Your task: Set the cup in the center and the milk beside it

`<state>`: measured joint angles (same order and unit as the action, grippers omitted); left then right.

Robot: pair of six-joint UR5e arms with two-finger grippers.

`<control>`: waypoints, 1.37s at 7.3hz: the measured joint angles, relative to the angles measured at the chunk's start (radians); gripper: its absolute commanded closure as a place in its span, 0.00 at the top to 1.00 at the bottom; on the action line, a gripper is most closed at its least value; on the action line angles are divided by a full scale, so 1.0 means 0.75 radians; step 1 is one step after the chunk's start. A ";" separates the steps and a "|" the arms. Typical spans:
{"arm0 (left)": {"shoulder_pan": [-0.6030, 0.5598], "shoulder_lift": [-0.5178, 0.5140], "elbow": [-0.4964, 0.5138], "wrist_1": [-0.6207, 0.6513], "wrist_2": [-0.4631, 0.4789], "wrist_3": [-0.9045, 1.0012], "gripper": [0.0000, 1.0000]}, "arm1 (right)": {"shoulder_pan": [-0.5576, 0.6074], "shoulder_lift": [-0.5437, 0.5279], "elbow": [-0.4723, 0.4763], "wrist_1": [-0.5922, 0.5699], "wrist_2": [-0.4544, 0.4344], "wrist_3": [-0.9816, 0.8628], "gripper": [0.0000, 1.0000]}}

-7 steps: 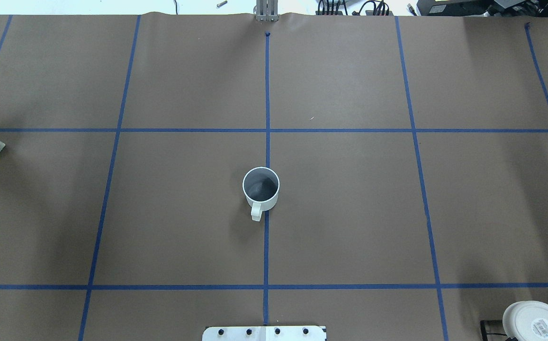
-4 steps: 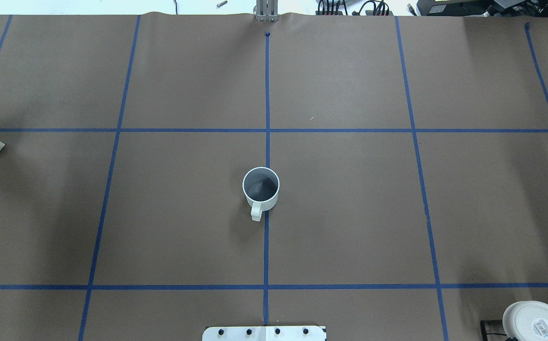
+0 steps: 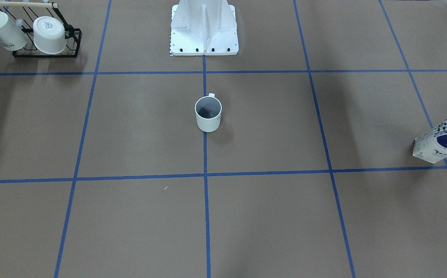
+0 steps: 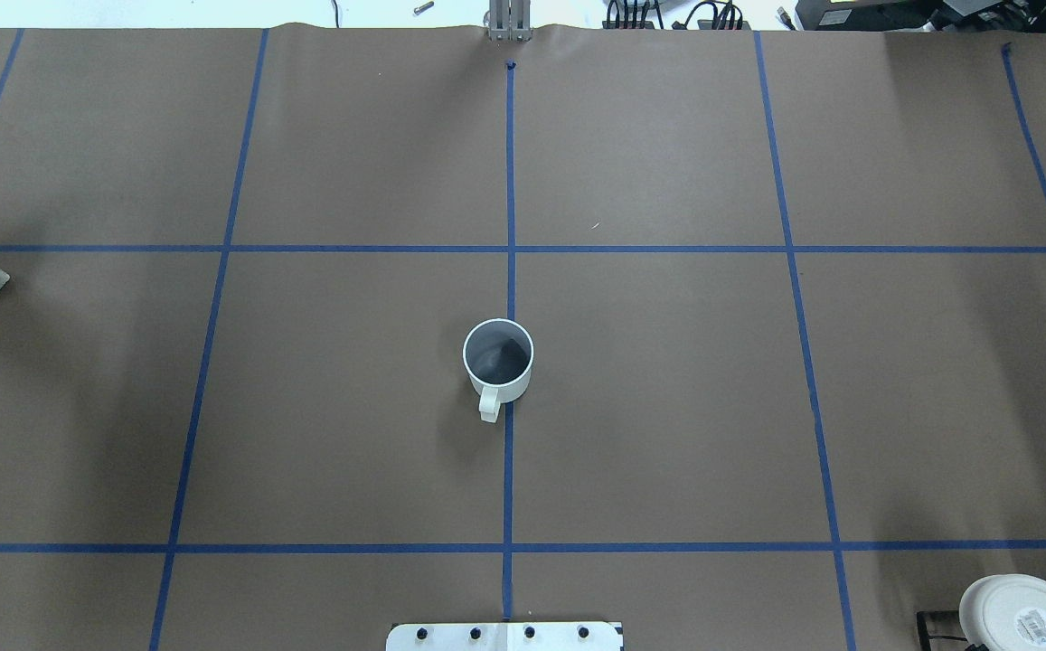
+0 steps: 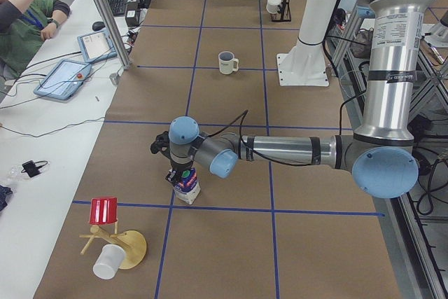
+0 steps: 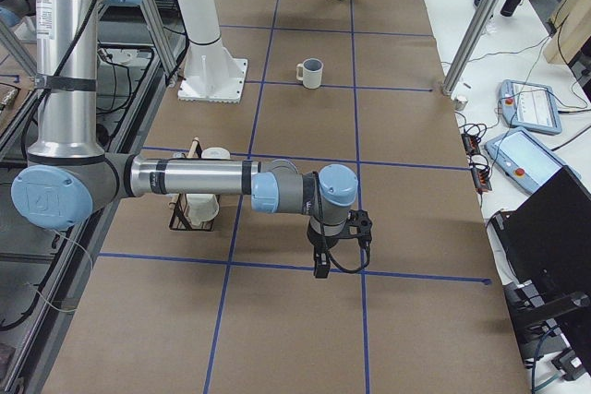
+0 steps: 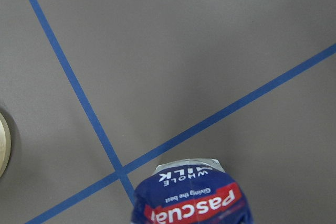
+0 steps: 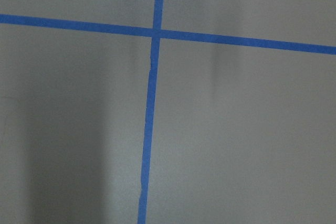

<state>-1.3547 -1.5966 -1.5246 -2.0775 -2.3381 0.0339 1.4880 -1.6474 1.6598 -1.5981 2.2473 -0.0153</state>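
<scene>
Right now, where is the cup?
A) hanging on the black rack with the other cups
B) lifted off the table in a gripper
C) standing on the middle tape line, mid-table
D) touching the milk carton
C: the cup stands upright and alone on the middle tape line, while the milk is far off near the table's end.

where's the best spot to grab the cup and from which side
Probably the rim of the cup, coming straight down from above: it stands upright with its mouth open, so one claw finger can go inside and one outside the wall. Pinch a side away from the handle, which points toward the robot's base.
</scene>
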 measured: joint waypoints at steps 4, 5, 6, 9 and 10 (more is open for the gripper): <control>-0.001 -0.058 -0.144 0.037 -0.161 -0.381 0.00 | 0.000 0.007 -0.018 0.002 0.013 0.000 1.00; 0.030 -0.080 -0.213 0.037 -0.161 -0.561 0.00 | 0.000 0.008 -0.021 0.003 0.014 0.000 1.00; 0.096 -0.112 -0.283 0.037 -0.145 -0.752 0.00 | 0.000 0.008 -0.022 0.003 0.014 0.000 1.00; 0.390 -0.272 -0.423 0.121 0.045 -1.233 0.00 | 0.000 0.008 -0.022 0.004 0.014 0.000 1.00; 0.493 -0.371 -0.478 0.271 0.134 -1.324 0.00 | 0.000 0.008 -0.024 0.004 0.014 0.000 1.00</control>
<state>-0.9848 -1.8746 -1.8828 -1.8744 -2.2376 -0.9594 1.4879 -1.6413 1.6420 -1.5953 2.2580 -0.0153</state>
